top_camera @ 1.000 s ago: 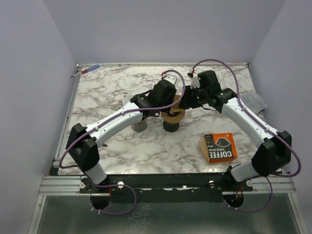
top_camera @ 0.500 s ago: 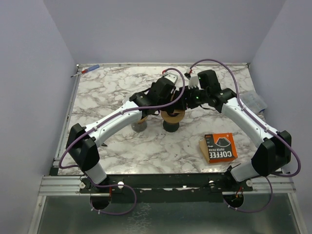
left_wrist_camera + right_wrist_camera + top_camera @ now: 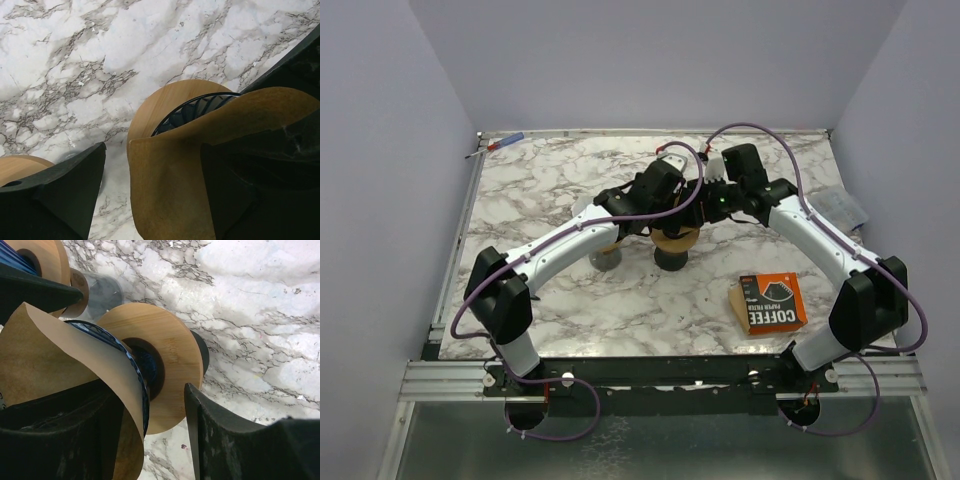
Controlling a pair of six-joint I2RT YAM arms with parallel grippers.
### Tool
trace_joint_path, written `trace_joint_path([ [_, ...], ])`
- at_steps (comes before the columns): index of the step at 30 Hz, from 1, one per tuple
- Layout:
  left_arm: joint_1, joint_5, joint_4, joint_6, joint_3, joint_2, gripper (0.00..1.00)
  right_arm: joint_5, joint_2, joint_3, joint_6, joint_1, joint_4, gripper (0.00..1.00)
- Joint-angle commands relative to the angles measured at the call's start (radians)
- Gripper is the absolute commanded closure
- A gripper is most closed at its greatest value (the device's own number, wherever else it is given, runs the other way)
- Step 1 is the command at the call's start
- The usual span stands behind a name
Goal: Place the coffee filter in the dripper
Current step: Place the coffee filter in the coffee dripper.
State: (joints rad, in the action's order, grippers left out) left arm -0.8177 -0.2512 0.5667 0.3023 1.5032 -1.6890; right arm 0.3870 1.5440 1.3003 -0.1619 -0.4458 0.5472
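Note:
The dripper [image 3: 672, 250] stands mid-table on a black base, with a wooden collar [image 3: 170, 350] and a dark ribbed cone [image 3: 200, 107]. The brown paper coffee filter [image 3: 170, 195] sits partly in the cone, one side curling up over its rim [image 3: 65, 355]. My left gripper [image 3: 663, 205] is open around the filter [image 3: 152, 150]: the paper leans on the right finger [image 3: 260, 190], and the left finger [image 3: 55, 195] stands clear of it. My right gripper [image 3: 705, 207] is open too [image 3: 145, 390]. One of its fingers [image 3: 60, 430] is inside the filter, and the other [image 3: 225, 440] is outside the collar.
A second wooden-collared glass vessel [image 3: 608, 255] stands just left of the dripper, under my left arm. An orange coffee filter box [image 3: 772, 302] lies front right. A screwdriver [image 3: 500, 143] lies at the back left corner and a clear bag [image 3: 845, 208] at the right edge.
My left gripper has opened and let go of the filter, which stays at the dripper. Both wrists have shifted slightly above the dripper.

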Motion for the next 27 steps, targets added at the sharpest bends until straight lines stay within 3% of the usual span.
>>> trace_joint_path([
  [1, -0.002, -0.002, -0.004, 0.002, -0.004, -0.018, 0.24, -0.004, 0.023, -0.003, 0.016, -0.004, -0.010, 0.47],
  [20, -0.003, -0.017, 0.007, -0.016, -0.030, 0.014, 0.54, -0.111, 0.051, 0.029, 0.027, -0.004, 0.059, 0.53],
  [27, -0.001, -0.043, 0.009, -0.017, -0.034, 0.027, 0.56, -0.125, 0.039, 0.025, 0.054, -0.004, 0.065, 0.54],
])
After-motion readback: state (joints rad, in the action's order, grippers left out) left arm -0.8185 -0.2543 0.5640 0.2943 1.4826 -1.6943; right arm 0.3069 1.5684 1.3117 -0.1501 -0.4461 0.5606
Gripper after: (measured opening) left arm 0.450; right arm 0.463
